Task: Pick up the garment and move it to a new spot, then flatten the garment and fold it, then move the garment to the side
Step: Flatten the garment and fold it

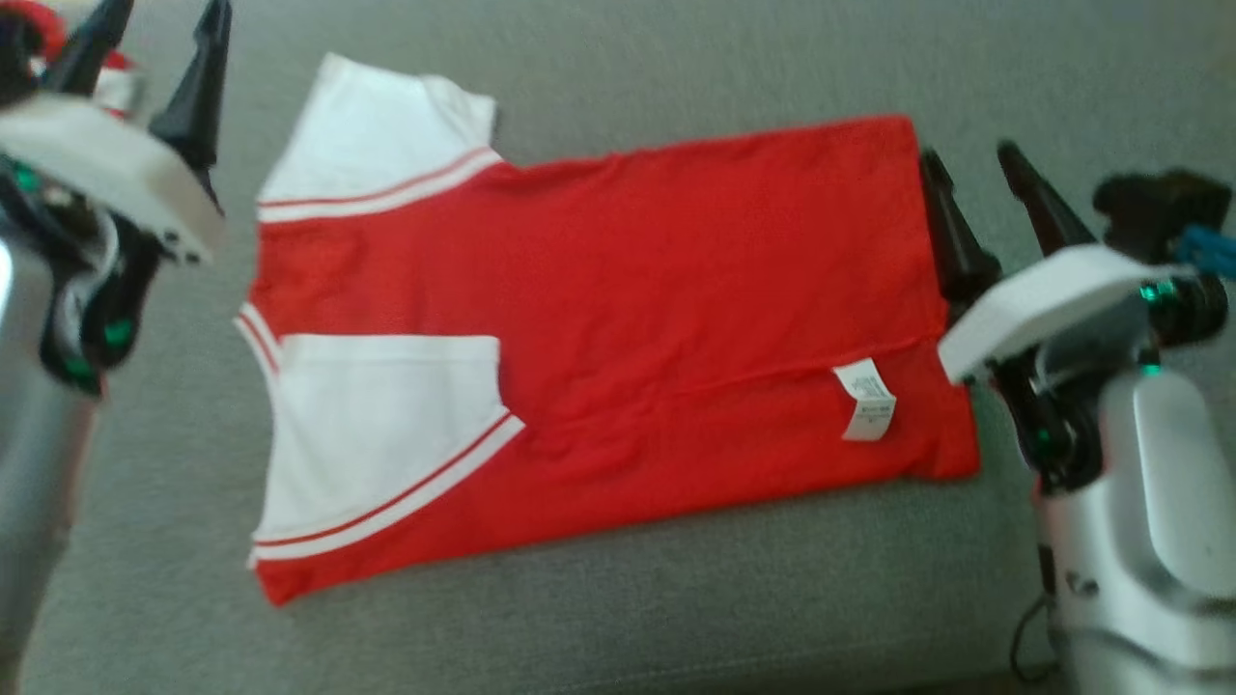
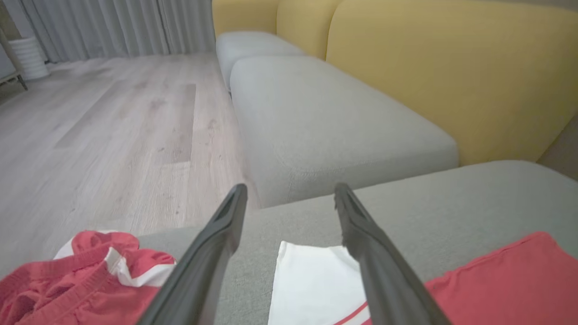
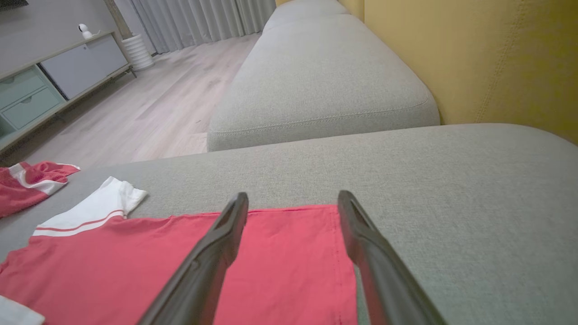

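Note:
A red T-shirt (image 1: 628, 319) with white sleeves lies flat on the grey sofa seat (image 1: 676, 598), collar end to the left, one long side folded over so a white label (image 1: 867, 401) shows. My left gripper (image 1: 169, 29) hovers open off the shirt's upper left, left of the far sleeve (image 2: 311, 280). Just past the hem at the right, my right gripper (image 1: 970, 164) is open with nothing between its fingers. The same red T-shirt (image 3: 203, 266) spreads below the right fingers, hem edge between them.
A second red and white garment (image 2: 86, 275) lies crumpled at the seat's left end, also visible as a red and white garment (image 3: 27, 180). Yellow backrest (image 2: 442, 76) runs along the far side. Another grey seat cushion (image 3: 316, 81) adjoins. Wooden floor (image 2: 104, 135) lies beyond the edge.

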Tool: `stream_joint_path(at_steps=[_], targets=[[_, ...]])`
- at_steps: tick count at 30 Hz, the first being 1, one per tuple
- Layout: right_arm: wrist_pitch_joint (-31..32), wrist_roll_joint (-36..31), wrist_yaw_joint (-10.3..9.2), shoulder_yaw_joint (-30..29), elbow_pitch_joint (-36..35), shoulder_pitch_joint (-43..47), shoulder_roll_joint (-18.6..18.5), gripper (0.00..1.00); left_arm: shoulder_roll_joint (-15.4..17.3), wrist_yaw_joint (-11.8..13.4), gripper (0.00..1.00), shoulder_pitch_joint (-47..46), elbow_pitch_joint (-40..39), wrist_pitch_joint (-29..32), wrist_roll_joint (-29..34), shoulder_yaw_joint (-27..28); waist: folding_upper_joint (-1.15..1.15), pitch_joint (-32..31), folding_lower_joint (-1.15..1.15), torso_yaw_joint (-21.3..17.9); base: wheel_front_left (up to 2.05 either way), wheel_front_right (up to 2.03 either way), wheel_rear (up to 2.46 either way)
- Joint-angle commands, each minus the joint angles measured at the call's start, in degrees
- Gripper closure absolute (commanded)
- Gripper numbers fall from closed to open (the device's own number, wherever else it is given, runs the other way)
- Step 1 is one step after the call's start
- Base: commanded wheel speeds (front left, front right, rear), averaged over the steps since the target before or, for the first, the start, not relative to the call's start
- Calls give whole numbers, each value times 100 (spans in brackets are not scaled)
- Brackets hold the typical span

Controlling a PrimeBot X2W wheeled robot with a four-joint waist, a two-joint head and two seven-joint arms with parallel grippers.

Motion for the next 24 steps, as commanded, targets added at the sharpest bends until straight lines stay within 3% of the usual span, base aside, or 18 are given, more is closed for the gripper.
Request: stream_joint_path(at_steps=[1,9,24], targets=[[-27,-12,-4,182,-159,-219,-28,0,300,-78,0,-356,-7,97,68,166,0,494,-2,-305,0,0,0],[-267,112,-4,519,65,-736,-28,0,479,-347,0,-1096,1039,574,244,-87,0,1190,-2,-721,0,0,0],[-494,229,-4,789,297,-1008,-28,0,622,-269,0,-1550,1977,1042,491,-343,0,1402,-2,-1005,0,0,0]])
